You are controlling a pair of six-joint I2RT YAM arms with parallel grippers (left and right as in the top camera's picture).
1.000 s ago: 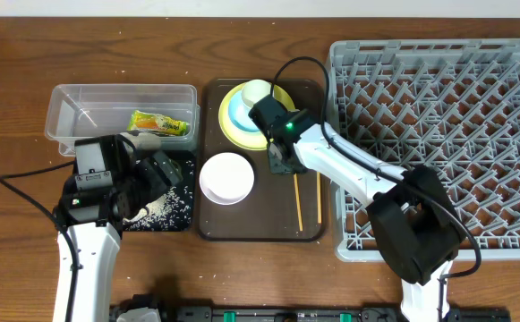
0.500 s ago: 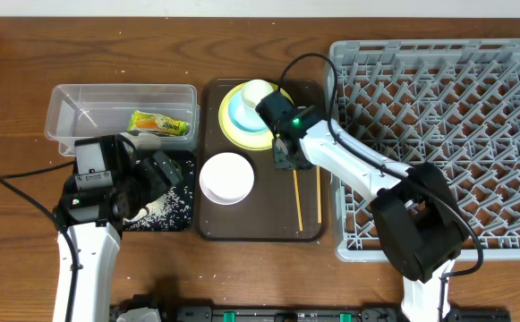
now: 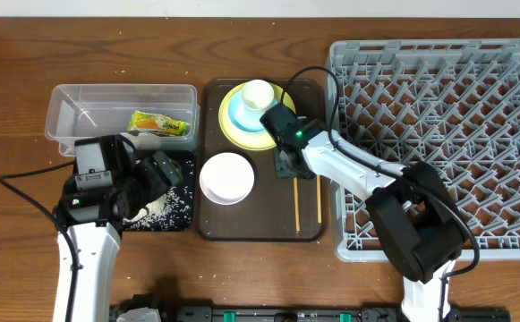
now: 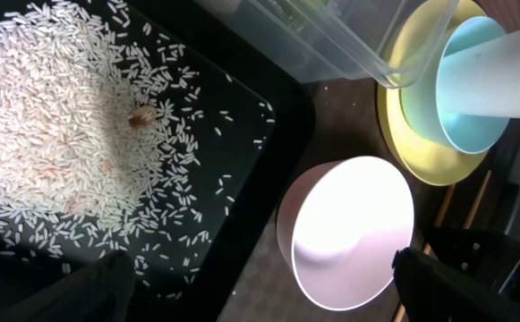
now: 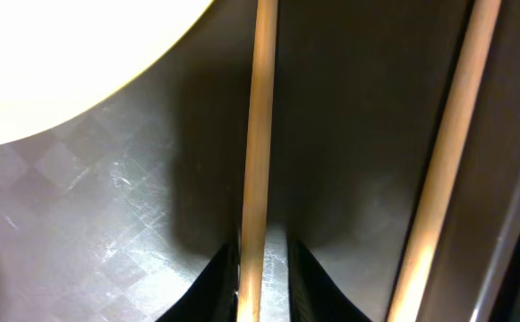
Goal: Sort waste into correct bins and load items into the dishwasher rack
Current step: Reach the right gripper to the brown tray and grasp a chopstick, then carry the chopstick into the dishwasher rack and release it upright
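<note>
My right gripper (image 3: 286,168) is down on the dark brown serving tray, its fingers (image 5: 261,268) closing around the left one of two wooden chopsticks (image 3: 297,201) (image 5: 261,107). The other chopstick (image 3: 318,197) (image 5: 447,161) lies beside it. A white cup (image 3: 258,93) stands in a light blue bowl (image 3: 239,112) on the yellow plate (image 3: 228,125). The white bowl (image 3: 226,177) (image 4: 349,233) stands in front of them. My left gripper (image 3: 157,174) (image 4: 260,268) is open and empty over the black tray (image 3: 183,210), which holds rice (image 4: 54,116). The snack wrapper (image 3: 159,122) lies in the clear tub (image 3: 58,116).
The grey dishwasher rack (image 3: 439,134) fills the right side, touching the brown serving tray (image 3: 210,228). A few rice grains lie loose inside the black tray. The right arm's cable loops over the plate and the rack's edge.
My right gripper has moved from beside the yellow plate toward the front, down onto the top end of the left chopstick. The left arm has not moved.
</note>
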